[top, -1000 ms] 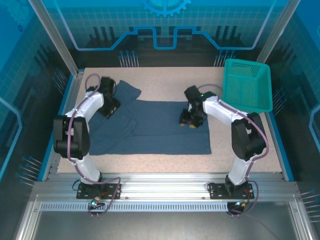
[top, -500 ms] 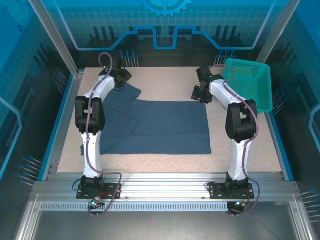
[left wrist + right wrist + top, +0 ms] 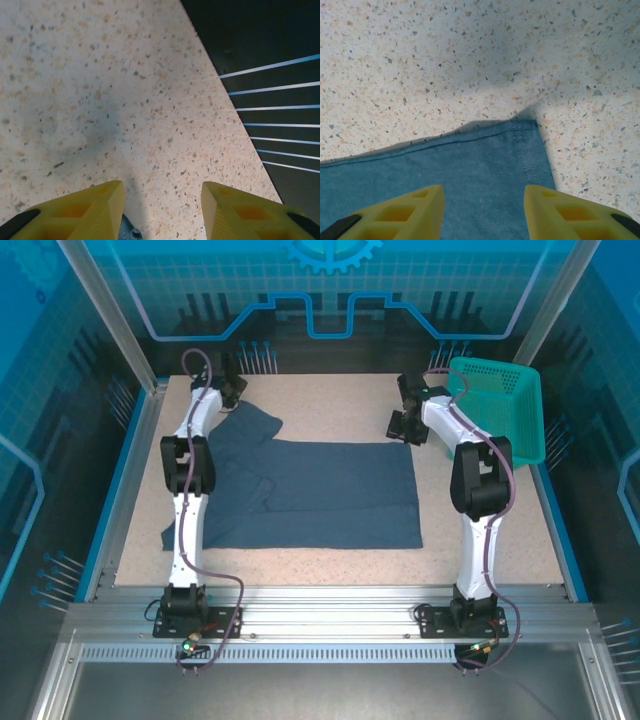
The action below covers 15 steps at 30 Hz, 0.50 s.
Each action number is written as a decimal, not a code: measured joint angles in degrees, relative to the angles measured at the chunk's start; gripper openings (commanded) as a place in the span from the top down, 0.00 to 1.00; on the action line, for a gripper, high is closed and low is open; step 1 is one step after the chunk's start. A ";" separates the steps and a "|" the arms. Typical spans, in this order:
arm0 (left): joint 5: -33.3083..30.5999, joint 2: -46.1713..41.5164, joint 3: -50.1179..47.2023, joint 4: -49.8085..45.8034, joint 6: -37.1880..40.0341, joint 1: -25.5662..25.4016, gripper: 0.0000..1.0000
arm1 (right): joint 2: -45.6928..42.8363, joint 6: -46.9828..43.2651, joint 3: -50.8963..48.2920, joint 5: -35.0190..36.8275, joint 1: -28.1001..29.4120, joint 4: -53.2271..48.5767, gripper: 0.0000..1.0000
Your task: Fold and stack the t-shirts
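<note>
Right wrist: right gripper point(image 3: 483, 202) spread, empty, over slate-blue t-shirt point(image 3: 470, 162) corner, lower frame. Left gripper point(image 3: 162, 202) spread, empty, over speckled table point(image 3: 100, 90).

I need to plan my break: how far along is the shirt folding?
Early. Done: the t-shirt lies spread on the table, body flat, left side bunched. In hand: the right hand hovers open above the shirt's far right corner; the left hand is open above bare table at the far left. Left: gripping, folding and stacking.
</note>
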 measured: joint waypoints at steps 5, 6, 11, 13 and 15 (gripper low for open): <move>0.81 0.83 0.04 -2.32 -4.33 -0.26 0.54 | -0.31 0.00 -2.34 -0.13 -0.02 0.24 0.54; 0.81 0.87 0.11 -2.58 -4.76 -0.33 0.55 | -0.33 0.00 -2.51 -0.20 -0.02 0.22 0.54; 0.81 2.69 5.07 -6.71 -5.57 -0.63 0.55 | -0.50 0.00 -2.60 -0.63 -0.04 0.39 0.55; 0.76 2.75 5.77 -9.33 -5.55 -0.87 0.56 | -0.61 0.02 -2.60 -0.66 -0.07 0.42 0.55; 0.59 2.84 5.97 -12.37 -5.55 -1.18 0.56 | -0.70 0.02 -2.60 -0.72 -0.07 0.44 0.55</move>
